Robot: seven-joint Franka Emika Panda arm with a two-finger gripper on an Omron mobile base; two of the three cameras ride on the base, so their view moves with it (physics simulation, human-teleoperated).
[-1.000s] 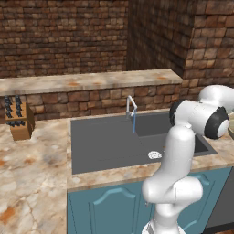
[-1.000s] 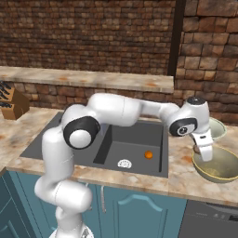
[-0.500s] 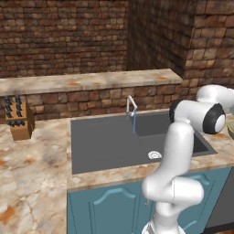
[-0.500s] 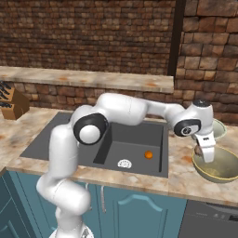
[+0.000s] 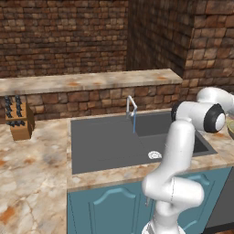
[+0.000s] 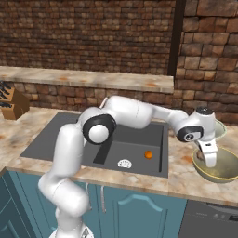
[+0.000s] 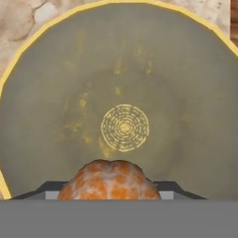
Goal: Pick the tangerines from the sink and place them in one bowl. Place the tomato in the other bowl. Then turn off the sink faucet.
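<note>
Your gripper (image 6: 210, 160) is clamped on a tangerine (image 7: 109, 180), pointing straight down over the olive-tan bowl (image 6: 228, 172). The arm reaches from the base across the sink (image 6: 69, 135) to the counter on the right, wrist bent downward. In the hand view the fruit sits between the fingers above the bowl. The right base view also shows a second tangerine (image 6: 148, 155) by the sink's right wall and what looks like the cream bowl (image 6: 220, 128) behind the wrist. From the left base view you get the faucet (image 5: 131, 109), spout toward the basin.

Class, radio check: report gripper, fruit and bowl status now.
Gripper shut on tangerine, over olive bowl. Second tangerine in sink. Faucet running. Nothing in the way.
</note>
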